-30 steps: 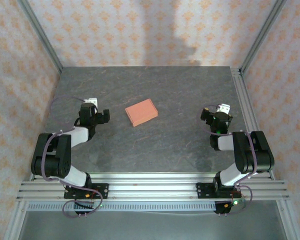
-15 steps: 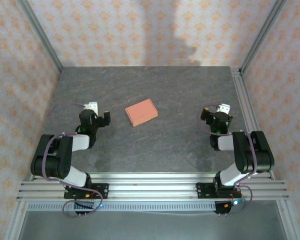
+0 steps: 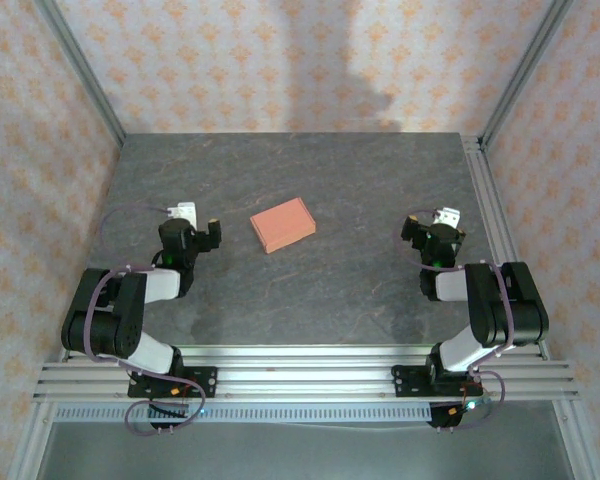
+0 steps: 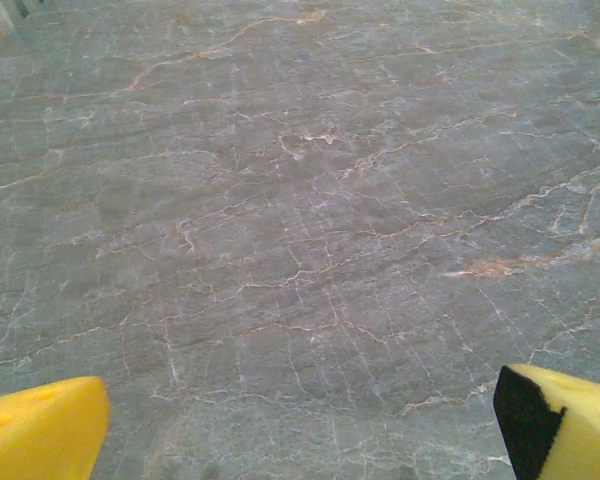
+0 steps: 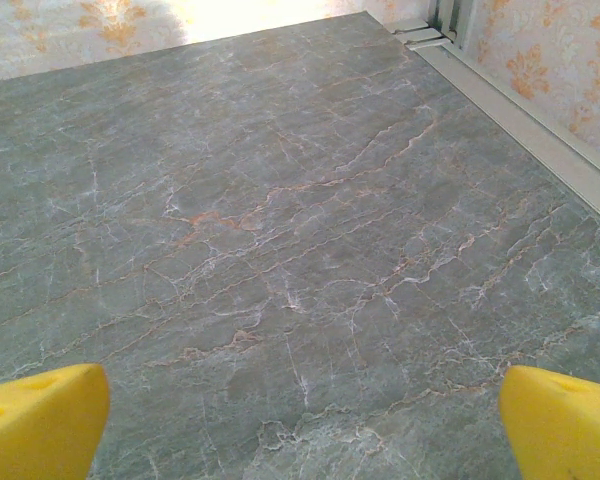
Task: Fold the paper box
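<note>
Counter (image 3: 380, 170) of grey veined stone carries one item, the paper box (image 3: 282, 224). The box is salmon-orange and appears as a small, flat, closed rectangle. It lies flat on the counter, turned slightly off square, a little left of the middle of the surface.

Left gripper (image 3: 192, 230): low over the counter, just left of the box and apart from it, with no contact. Its jaws are spread wide and released, with nothing between them. In the left wrist view the left gripper (image 4: 300, 440) shows one yellow fingertip at each lower corner, the right one (image 4: 560, 425) with a black inner face, and bare stone between them.

Right gripper (image 3: 432, 236): low over the right side of the counter, well apart from the box. Its jaws are likewise released and wide, holding nothing. In the right wrist view the right gripper (image 5: 300, 430) shows two yellow fingertips (image 5: 40, 420) at the lower corners with bare stone between them, and a pale metal rail (image 5: 520, 110) runs along the counter's right edge.

The box sits between the two grippers, nearer the left one. Both arms are folded back toward their bases at the near edge. Walls (image 3: 280, 60) with an orange floral pattern enclose the counter on three sides
</note>
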`<control>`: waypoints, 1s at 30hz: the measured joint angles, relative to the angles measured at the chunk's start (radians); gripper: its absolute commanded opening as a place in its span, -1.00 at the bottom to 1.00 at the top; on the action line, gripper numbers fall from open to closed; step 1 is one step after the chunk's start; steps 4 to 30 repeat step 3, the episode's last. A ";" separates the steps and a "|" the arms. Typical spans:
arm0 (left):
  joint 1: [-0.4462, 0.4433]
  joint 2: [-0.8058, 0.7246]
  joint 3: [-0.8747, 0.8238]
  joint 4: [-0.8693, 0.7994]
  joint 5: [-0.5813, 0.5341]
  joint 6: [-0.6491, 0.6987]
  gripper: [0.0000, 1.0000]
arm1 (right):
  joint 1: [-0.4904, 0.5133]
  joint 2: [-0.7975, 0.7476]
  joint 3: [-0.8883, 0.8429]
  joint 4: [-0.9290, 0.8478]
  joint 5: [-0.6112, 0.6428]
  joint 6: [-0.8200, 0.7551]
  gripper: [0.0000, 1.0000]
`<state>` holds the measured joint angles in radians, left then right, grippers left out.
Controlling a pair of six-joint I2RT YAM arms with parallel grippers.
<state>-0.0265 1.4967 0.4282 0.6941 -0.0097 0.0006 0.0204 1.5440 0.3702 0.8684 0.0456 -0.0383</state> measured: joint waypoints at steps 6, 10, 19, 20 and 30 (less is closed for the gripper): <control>-0.002 0.000 0.000 0.000 -0.008 0.000 1.00 | 0.000 0.000 0.000 0.000 0.000 0.000 0.99; -0.002 0.000 0.000 0.000 -0.008 0.000 1.00 | 0.000 0.000 0.000 0.000 0.000 0.000 0.99; -0.002 0.000 0.000 0.000 -0.008 0.000 1.00 | 0.000 0.000 0.000 0.000 0.000 0.000 0.99; -0.002 0.000 0.000 0.000 -0.008 0.000 1.00 | 0.000 0.000 0.000 0.000 0.000 0.000 0.99; -0.002 0.000 0.000 0.000 -0.008 0.000 1.00 | 0.000 0.000 0.000 0.000 0.000 0.000 0.99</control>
